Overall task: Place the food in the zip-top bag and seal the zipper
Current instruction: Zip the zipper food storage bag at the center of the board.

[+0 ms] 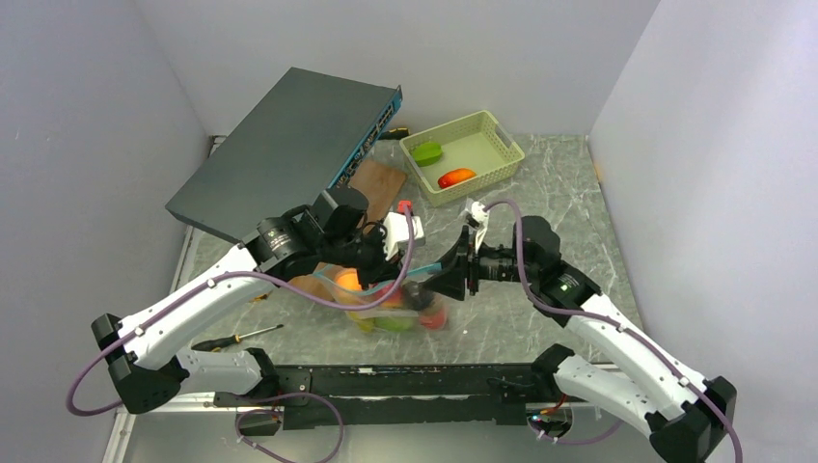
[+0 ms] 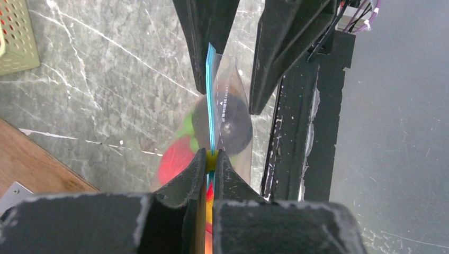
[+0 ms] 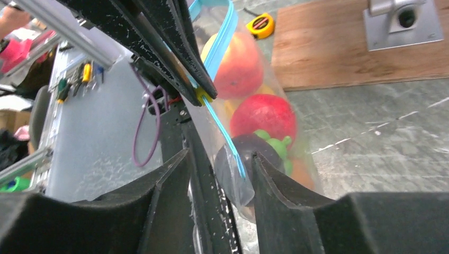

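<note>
Zip-top bag (image 1: 381, 311), filled with food (image 3: 262, 114), sits at the centre of the table (image 1: 550, 203), just toward 12 o'clock from the arms' base rail (image 1: 424, 378) and between the two grippers. Its zipper (image 2: 212, 106) marks the long axis. In the top view the teal strip runs roughly 9 to 3 o'clock, the bag's body bulging toward 6; in the left wrist view it runs 12 to 6. Left gripper (image 2: 210, 159) is clenched on the zipper, a small yellow part showing between its fingertips. Right gripper (image 3: 221, 156) is released, jaws apart on either side of the bag's end corner. Red, orange and dark purple shapes show through the plastic; the rest is blurred. A green piece (image 1: 427, 152) and an orange-red piece (image 1: 456, 177) lie in the basket (image 1: 506, 145) at 1 o'clock. Fingers hide part of the strip, so sealing along its whole length cannot be judged.
</note>
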`<act>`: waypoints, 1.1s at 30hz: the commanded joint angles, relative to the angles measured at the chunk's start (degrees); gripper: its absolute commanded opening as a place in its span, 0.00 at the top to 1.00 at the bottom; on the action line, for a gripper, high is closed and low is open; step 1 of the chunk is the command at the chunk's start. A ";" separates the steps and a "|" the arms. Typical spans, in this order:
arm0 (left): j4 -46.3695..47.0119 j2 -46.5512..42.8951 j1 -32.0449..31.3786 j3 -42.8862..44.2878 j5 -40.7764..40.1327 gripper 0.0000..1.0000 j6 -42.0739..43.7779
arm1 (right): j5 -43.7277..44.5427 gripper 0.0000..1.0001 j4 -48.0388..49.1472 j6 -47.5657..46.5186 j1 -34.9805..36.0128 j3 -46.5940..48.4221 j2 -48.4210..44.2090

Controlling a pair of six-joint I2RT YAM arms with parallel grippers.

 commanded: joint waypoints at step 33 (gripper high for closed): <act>1.01 -5.00 0.11 -2.68 -2.19 1.00 -2.78 | 41.31 1.00 -22.85 0.99 -0.12 10.06 -6.17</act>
